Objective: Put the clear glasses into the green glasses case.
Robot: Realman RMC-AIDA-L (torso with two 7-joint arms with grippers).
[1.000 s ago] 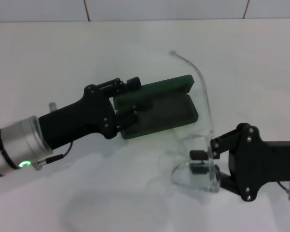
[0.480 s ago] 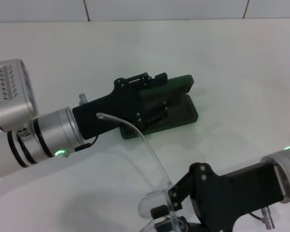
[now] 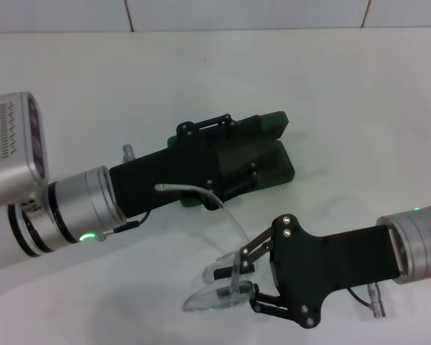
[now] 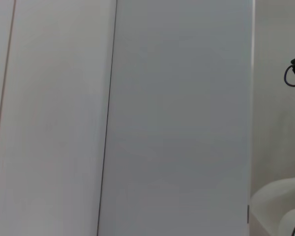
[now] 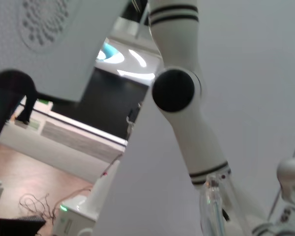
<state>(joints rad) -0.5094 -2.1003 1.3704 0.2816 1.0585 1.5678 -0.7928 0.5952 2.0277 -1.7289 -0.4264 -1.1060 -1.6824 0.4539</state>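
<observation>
The table (image 3: 359, 86) carries the green glasses case (image 3: 269, 154), open near centre, nothing visible inside. The left gripper (image 3: 233, 154) reaches over it from nine o'clock; its fingers are partly open. At five o'clock, the right gripper (image 3: 233, 284) pinches the clear glasses (image 3: 215, 296), lifted, one arm pointing toward the case. The carrying step is under way; next, the glasses probably need lining up with the tray.

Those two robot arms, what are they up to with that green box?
The right gripper holds the clear glasses by the lens, lifted in front of the green case, one temple pointing toward it. The left gripper is at the open case on the white table, hovering above it. The glasses are not yet inside.
</observation>
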